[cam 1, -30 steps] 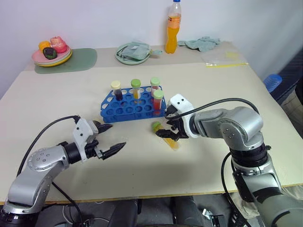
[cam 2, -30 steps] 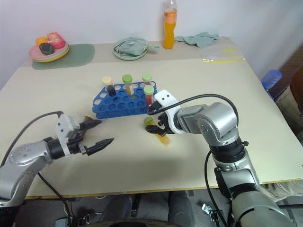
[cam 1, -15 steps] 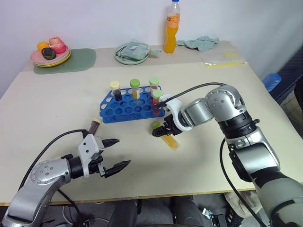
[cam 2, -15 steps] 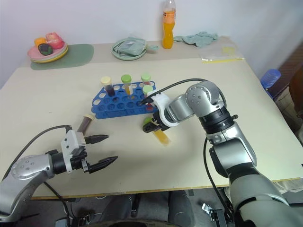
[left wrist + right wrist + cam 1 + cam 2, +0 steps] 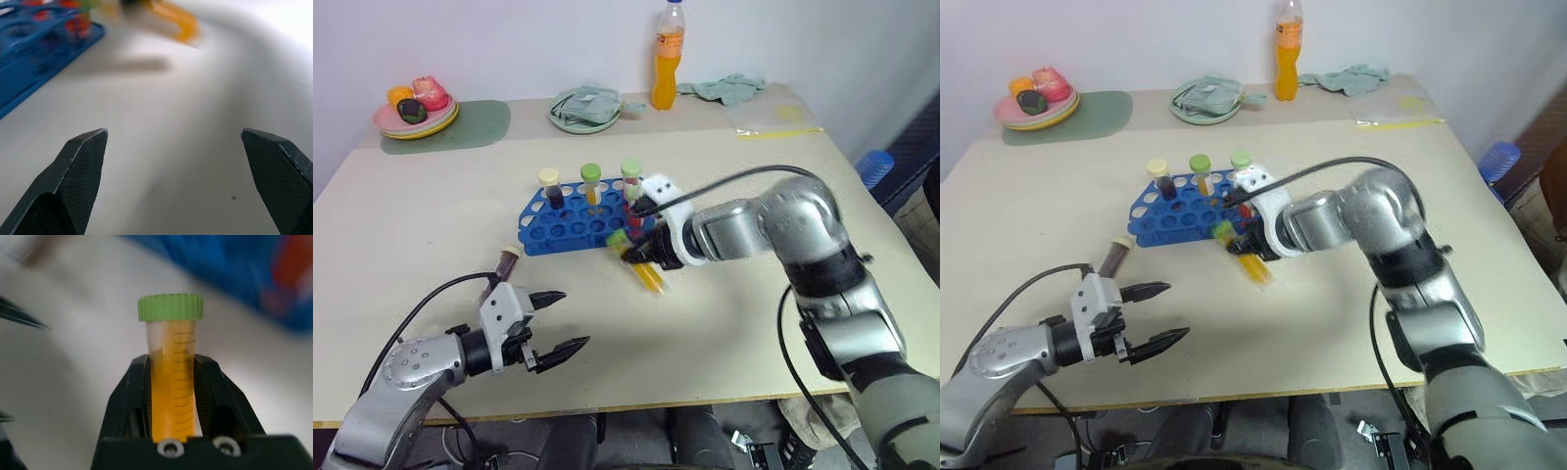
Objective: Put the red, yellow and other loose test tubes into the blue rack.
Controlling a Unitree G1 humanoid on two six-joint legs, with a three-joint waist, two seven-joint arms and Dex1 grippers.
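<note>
Between my right gripper's (image 5: 173, 396) two fingers sits the yellow tube (image 5: 172, 377), clamped tight around its body. Its green cap juts past my fingertips. It hangs just above the table (image 5: 754, 323) beside the near edge of the blue rack (image 5: 558, 227), long axis slanted, cap up toward the rack and base down toward me. My left gripper (image 5: 558, 321) hovers spread wide and empty, with the purple-brown tube (image 5: 506, 260) lying near it.

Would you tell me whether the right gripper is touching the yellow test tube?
Touching. In the right wrist view, the right gripper is shut on the yellow test tube, both fingers pressed against its sides below the green cap.
</note>
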